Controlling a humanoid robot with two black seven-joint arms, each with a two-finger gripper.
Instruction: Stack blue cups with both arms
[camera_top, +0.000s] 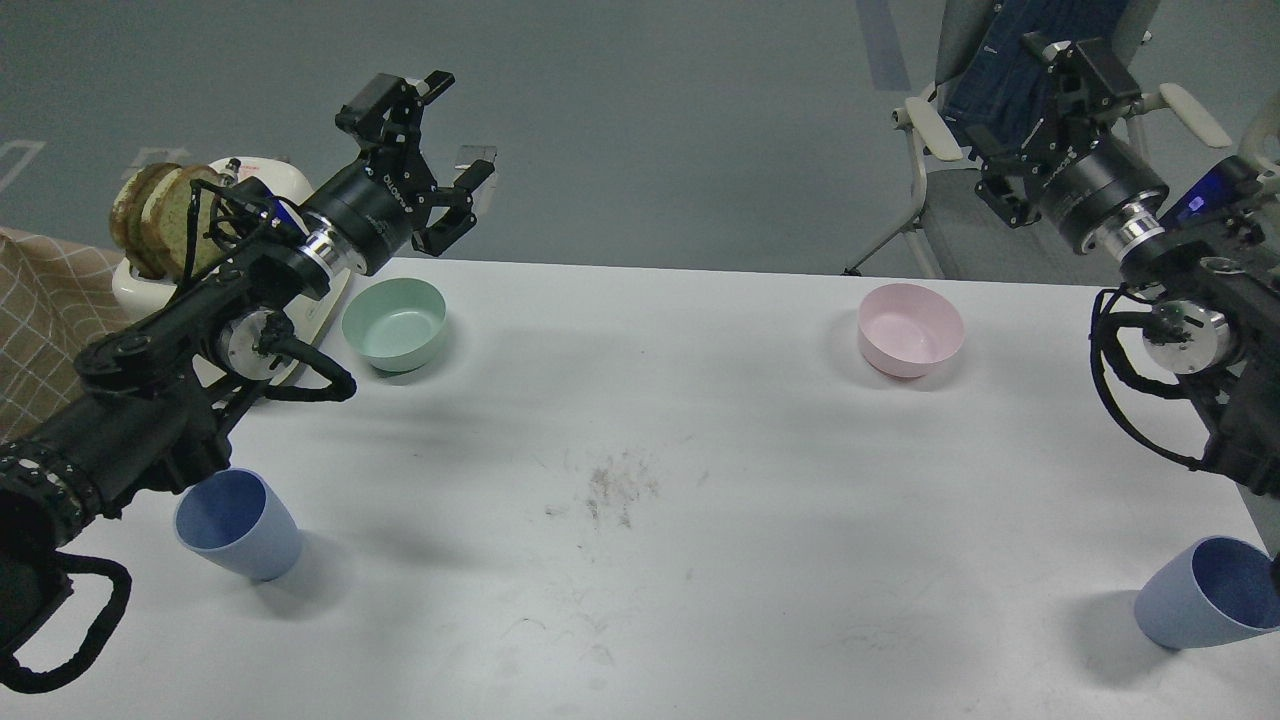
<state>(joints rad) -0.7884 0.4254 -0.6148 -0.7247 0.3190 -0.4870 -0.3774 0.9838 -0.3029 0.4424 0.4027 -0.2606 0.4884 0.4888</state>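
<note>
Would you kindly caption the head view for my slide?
Both hands, left and right, raised above two blue cups standing apart on the white table.

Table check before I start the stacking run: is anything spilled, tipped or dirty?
A patch of dark scuffs or crumbs marks the middle of the table. Nothing is spilled: both blue cups, left and right, stand upright, as do both bowls.

I count two matte periwinkle-blue plastic tumblers, one near left (240, 525) and one near right (1205, 593). I count two shallow round bowls: one mint-green bowl (395, 323) far left, one pink bowl (910, 329) far right. I see one white table (640, 520), one white toaster (255, 185) with bread slices at far left, and two black jointed arms.
</note>
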